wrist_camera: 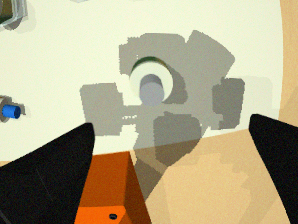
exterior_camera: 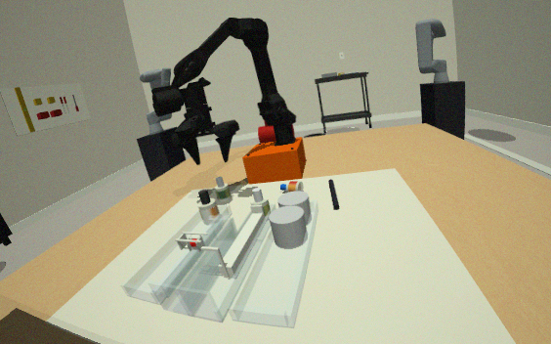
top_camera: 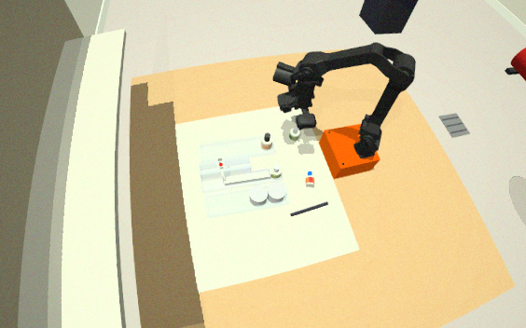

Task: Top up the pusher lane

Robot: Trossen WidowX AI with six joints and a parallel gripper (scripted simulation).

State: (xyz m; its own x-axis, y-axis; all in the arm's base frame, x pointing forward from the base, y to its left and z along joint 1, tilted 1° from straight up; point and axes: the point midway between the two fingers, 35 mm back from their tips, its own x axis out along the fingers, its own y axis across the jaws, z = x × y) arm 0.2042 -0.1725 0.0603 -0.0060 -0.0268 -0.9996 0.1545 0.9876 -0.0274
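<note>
The end effector [exterior_camera: 211, 157] is spread wide, holding nothing, above the little green jar [top_camera: 294, 134]. It looks light, hard and smooth; pinch its round body.

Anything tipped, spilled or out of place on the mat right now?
One thing: the small jar with the blue cap and orange band lies on its side on the white mat, near the orange base. The other jars stand upright. The gripper hangs open above the loose green-label jar, holding nothing.
</note>
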